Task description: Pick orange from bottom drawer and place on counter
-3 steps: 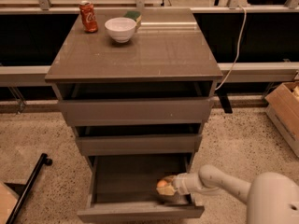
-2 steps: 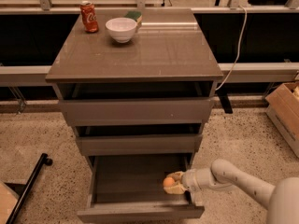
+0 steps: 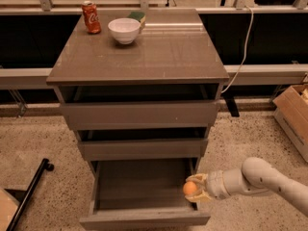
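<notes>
The orange (image 3: 189, 188) is small and round, held between the fingers of my gripper (image 3: 197, 188) at the right edge of the open bottom drawer (image 3: 139, 186), just above its right wall. My arm reaches in from the lower right. The drawer interior is plain grey and shows nothing else inside. The counter (image 3: 144, 57) is the glossy grey-brown top of the cabinet, well above the gripper.
On the counter stand a red soda can (image 3: 90, 17) at the back left, a white bowl (image 3: 124, 30) and a green sponge (image 3: 136, 17) behind it. The two upper drawers are slightly open. A cardboard box (image 3: 293, 114) sits at right; a black bar (image 3: 29, 191) lies on the floor at left.
My gripper has lifted the orange off the drawer floor and drawn it up and to the right, to the drawer's right edge.
</notes>
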Robot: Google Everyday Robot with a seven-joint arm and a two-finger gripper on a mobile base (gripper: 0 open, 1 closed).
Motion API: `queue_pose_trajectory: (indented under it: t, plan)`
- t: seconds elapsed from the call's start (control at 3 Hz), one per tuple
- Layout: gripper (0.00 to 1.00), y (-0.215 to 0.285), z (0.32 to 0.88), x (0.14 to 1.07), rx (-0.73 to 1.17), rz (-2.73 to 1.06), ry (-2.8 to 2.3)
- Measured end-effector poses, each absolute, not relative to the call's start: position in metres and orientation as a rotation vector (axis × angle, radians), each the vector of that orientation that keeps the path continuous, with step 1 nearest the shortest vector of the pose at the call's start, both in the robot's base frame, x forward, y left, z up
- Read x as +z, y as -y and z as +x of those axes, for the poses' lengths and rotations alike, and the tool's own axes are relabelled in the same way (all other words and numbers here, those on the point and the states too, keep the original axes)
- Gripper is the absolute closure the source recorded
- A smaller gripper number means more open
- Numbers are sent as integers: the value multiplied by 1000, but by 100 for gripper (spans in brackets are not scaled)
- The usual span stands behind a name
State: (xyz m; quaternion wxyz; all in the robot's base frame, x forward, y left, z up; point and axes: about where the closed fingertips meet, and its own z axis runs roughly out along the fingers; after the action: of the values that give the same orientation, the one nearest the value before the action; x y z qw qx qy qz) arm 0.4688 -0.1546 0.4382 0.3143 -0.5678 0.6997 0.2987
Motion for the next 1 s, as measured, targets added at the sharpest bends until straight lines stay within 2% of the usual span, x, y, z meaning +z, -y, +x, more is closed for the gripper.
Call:
queue_pose_trajectory:
  t: [0.33, 0.67, 1.0]
  plan:
    - [100, 179, 482, 513, 406, -1583, -1836]
    - [100, 206, 521, 621, 52, -1639, -1760]
    - [100, 206, 521, 621, 52, -1638, -1760]
